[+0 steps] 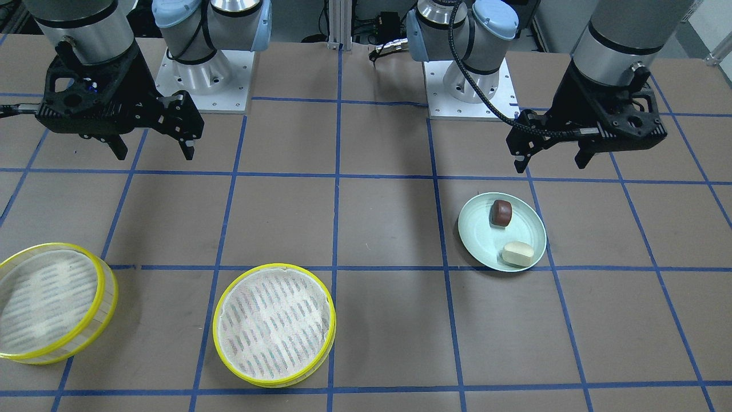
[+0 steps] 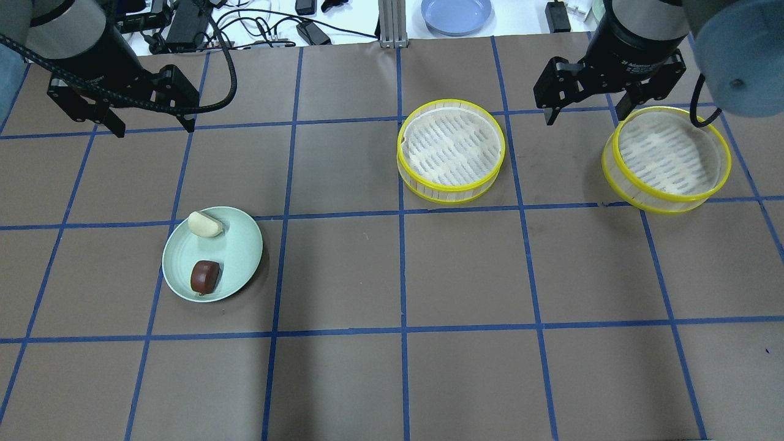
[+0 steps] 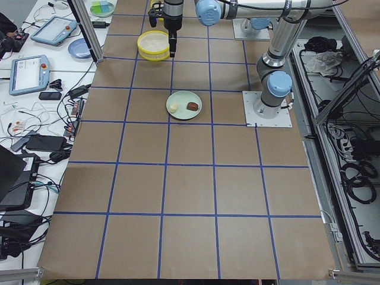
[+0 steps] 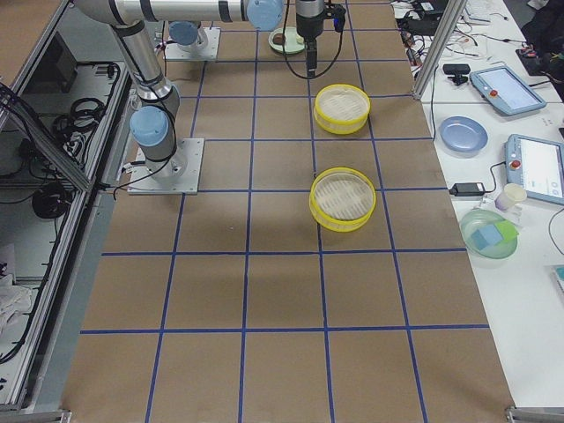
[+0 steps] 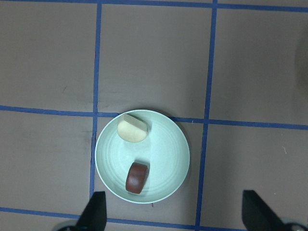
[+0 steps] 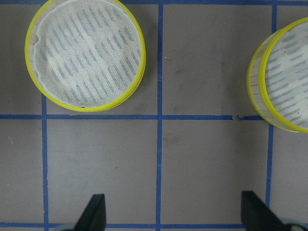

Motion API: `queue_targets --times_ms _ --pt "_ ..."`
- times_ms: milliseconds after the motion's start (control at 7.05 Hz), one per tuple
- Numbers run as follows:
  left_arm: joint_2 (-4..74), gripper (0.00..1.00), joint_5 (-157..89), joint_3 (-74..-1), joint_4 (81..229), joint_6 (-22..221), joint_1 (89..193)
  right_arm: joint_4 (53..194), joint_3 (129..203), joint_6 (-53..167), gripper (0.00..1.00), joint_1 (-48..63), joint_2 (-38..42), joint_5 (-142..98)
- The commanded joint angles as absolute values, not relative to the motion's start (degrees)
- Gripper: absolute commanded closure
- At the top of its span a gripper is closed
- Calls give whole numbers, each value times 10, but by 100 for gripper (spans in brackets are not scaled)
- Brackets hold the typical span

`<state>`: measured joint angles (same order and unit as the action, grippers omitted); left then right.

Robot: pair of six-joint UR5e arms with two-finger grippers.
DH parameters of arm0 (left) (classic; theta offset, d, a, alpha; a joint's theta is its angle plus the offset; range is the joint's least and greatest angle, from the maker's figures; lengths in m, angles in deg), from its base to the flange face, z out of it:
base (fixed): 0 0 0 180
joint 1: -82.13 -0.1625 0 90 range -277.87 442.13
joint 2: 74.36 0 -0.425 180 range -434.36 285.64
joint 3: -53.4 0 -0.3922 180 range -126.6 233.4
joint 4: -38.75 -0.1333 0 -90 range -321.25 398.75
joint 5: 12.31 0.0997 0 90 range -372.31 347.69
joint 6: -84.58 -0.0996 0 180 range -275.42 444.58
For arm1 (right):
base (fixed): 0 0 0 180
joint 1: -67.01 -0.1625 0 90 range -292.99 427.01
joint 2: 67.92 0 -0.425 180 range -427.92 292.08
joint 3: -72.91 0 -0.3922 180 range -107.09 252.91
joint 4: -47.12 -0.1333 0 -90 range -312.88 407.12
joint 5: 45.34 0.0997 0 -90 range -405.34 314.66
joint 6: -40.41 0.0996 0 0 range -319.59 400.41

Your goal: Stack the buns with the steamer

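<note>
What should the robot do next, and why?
Probably move the open left gripper over and down onto the brown bun, which lies nearer it than the cream bun. Both sit on the green plate, and the middle steamer tray and outer steamer tray are empty.

Left gripper (image 2: 154, 130) and right gripper (image 2: 585, 118) both aloft, jaws wide apart (each pointing straight down).

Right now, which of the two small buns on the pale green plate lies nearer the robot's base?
The dark reddish-brown rounded bun; the pale cream blocky bun lies on the side of the pale green round plate away from the robot.
</note>
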<state>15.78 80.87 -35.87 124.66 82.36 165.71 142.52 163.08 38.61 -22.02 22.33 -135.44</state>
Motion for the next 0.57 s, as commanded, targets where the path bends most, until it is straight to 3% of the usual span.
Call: queue_targets --times_ms 0,425 --pt "157 0 808 -360 1250 823 1655 1426 1631 387 0 -221 224 -1356" --pt "156 0 809 -361 1277 820 1644 1425 1631 390 0 -221 225 -1356"
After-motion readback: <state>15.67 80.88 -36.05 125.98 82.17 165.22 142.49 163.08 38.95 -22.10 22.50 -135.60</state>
